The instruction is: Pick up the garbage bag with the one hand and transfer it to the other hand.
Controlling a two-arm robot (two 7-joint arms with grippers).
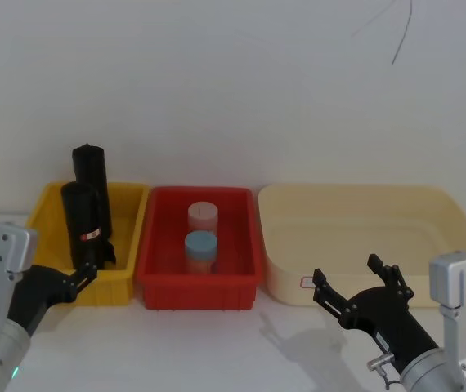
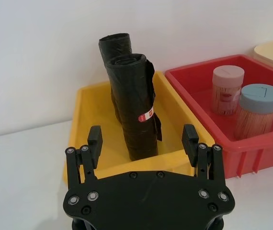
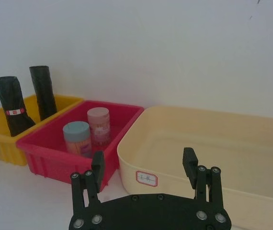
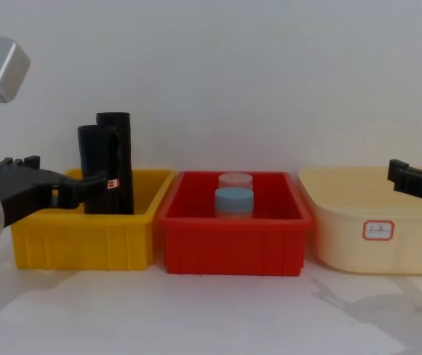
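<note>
**A:** Nearest us are our two grippers. The left gripper (image 2: 142, 139) hangs just short of the yellow bin (image 2: 86, 112), and the right gripper (image 1: 347, 271) hovers before the cream tub (image 1: 356, 233). Both have their fingers spread wide with nothing between them. What are we taking hold of?

**B:** The garbage bag (image 2: 132, 105) — it stands on end inside the yellow bin, just behind the front wall, with a red-and-white band around its middle. We'd judge it light, a little soft under a squeeze, and slick. So we should close near the band, above the rim.

**A:** What's in our way?

**B:** The front wall covers its foot. A plain black roll (image 2: 114, 43) stands right behind it — whether they touch, we can't quite tell. A loose flap down the bag's side might catch a finger.

**A:** And beside it?

**B:** The red bin (image 2: 232, 153) holds a pink-lidded jar (image 2: 227, 84) and a blue-lidded jar (image 2: 260, 103), clear of our reach.
</note>
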